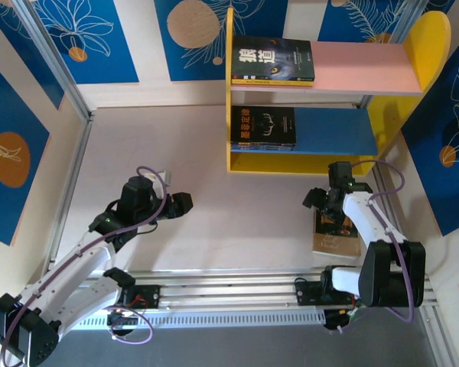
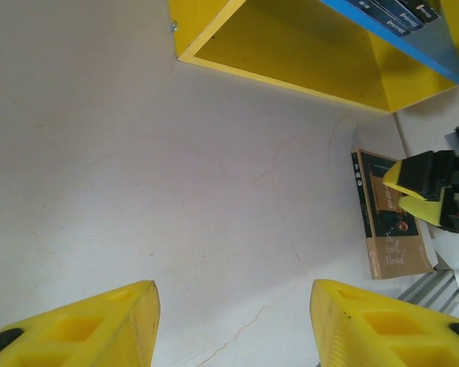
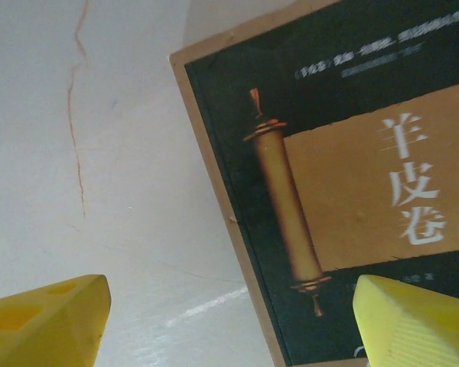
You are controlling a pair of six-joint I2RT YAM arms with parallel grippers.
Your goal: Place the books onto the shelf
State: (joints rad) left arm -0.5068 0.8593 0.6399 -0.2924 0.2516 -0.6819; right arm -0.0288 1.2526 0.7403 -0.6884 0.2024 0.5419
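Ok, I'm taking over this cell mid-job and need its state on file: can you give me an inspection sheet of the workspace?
Surface: pale tabletop with hairline cracks.
Job's things: dark white-titled paperback on the pink upper board of the yellow-sided wooden shelf; dark paperbacks stacked on its blue lower board; brown-bordered scroll-cover paperback flat on the table.
Clutter: nothing seen.
Tools: left tool open, empty, over bare table; right tool open over the scroll-cover paperback's edge.
Cables: purple cables loop along both arms.
Surroundings: blue leaf-patterned wall panels.
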